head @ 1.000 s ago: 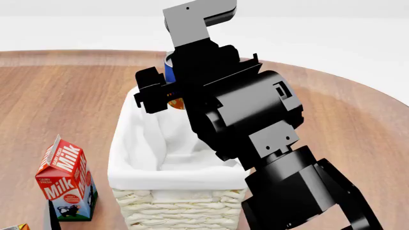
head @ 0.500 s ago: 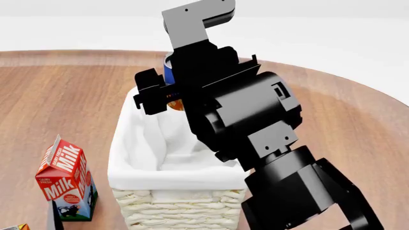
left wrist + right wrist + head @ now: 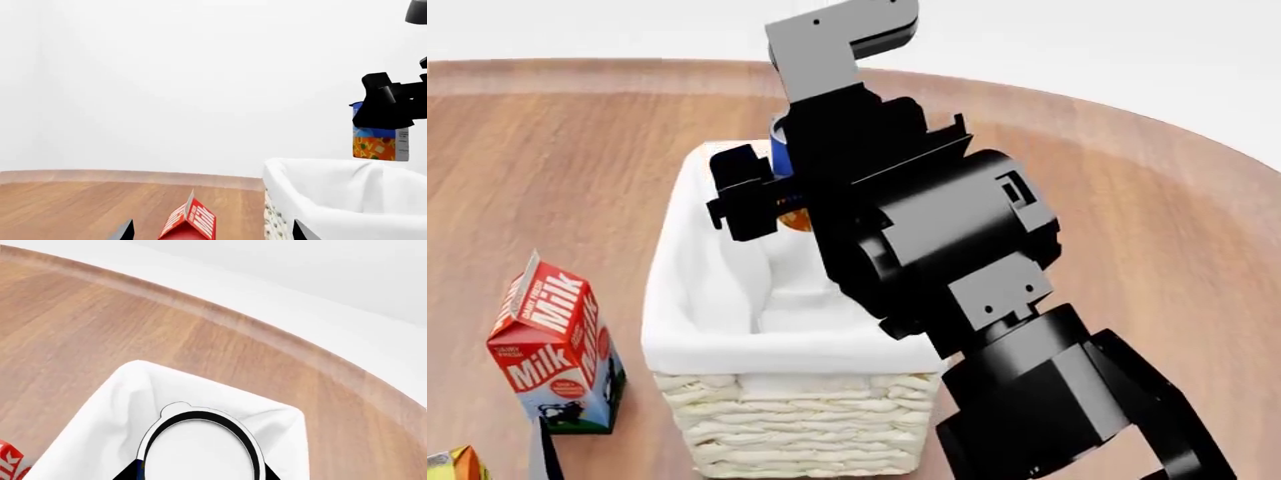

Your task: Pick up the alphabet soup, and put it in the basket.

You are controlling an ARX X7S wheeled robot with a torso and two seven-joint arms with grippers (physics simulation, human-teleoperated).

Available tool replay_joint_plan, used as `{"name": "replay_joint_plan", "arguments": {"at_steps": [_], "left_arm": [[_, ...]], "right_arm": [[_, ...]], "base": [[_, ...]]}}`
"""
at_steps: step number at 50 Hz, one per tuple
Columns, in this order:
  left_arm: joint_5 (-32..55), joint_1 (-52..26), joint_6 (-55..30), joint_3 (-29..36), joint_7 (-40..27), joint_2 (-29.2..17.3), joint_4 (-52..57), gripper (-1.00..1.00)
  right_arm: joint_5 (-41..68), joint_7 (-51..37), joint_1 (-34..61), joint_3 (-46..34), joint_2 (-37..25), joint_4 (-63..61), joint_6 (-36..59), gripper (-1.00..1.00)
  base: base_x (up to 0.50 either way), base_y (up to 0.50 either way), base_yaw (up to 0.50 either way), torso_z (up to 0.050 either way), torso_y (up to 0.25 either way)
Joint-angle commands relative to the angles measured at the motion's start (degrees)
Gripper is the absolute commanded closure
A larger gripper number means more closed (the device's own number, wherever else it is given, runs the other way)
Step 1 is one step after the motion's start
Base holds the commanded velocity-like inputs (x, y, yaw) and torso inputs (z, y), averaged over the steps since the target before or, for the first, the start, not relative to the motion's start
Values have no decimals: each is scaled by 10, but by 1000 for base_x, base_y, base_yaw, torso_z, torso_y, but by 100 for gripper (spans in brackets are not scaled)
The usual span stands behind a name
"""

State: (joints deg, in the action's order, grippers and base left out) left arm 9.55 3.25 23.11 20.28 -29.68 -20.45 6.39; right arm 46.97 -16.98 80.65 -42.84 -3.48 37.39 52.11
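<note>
The alphabet soup (image 3: 779, 158), a blue can with an orange picture low on its label, hangs over the far end of the basket (image 3: 694, 300), above the white liner. My right gripper (image 3: 777, 195) is shut on the can. The right wrist view looks down on the can's silver-white top (image 3: 200, 450), with my right gripper (image 3: 199, 476) around it and the liner (image 3: 127, 405) below. In the left wrist view the can (image 3: 377, 142) sits just above the basket rim (image 3: 313, 175). My left gripper (image 3: 212, 236) is open and empty, low beside the basket.
A red and white milk carton (image 3: 550, 345) stands left of the basket, between my left gripper's fingers (image 3: 124, 232) in the left wrist view. A yellow carton corner (image 3: 454, 465) shows at the bottom left. The round wooden table (image 3: 1121, 220) extends around the basket.
The head view has shifted, so table, basket and milk carton sit differently in it. The right gripper still holds the can over the basket's far end.
</note>
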Motion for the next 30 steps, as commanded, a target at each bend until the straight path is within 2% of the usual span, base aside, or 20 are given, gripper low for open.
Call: {"name": "replay_joint_plan", "arguments": {"at_steps": [1, 30], "left_arm": [[-3, 0, 1, 2, -3, 0, 0, -100], [-2, 2, 4, 0, -10, -3, 3, -100]], "right_arm": [[-12, 4, 5, -2, -1, -7, -1, 100], [-5, 1, 7, -17, -1, -3, -8, 100]], "base": [[0, 0, 0, 0, -115], [-1, 0, 0, 0, -102]]}}
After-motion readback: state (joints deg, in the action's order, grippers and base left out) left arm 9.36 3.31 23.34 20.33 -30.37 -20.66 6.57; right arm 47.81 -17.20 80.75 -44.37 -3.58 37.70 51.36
